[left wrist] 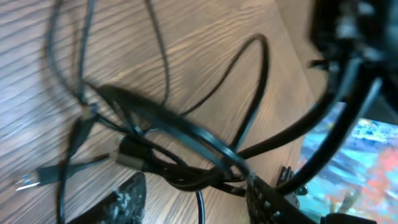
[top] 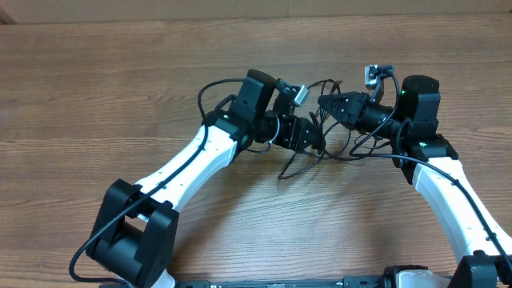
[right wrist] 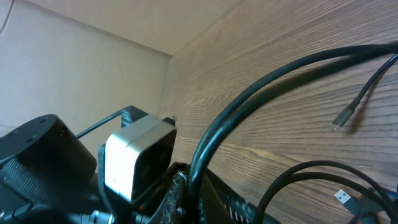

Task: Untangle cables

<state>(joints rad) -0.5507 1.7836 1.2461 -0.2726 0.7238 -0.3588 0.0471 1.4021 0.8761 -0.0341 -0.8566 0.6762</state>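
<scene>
The cables (top: 332, 144) are a knot of thin black wires held up above the wooden table between my two grippers. My left gripper (top: 316, 141) sits at the knot's left side. In the left wrist view its fingers (left wrist: 196, 202) stand apart, with the cable bundle (left wrist: 180, 171) crossing just beyond the tips and one strand running between them. My right gripper (top: 330, 104) is at the knot's upper side. In the right wrist view it (right wrist: 199, 199) is shut on one black cable (right wrist: 249, 93) that arcs up and to the right. A silver-tipped plug (right wrist: 342, 118) hangs loose above the table.
The wooden table (top: 120, 88) runs to a beige wall behind (right wrist: 74, 56). A cable tail (top: 288, 170) trails toward the front. A flat plug end (left wrist: 28, 182) lies at the left in the left wrist view. The two wrist cameras (top: 298, 94) (top: 376, 74) are close together.
</scene>
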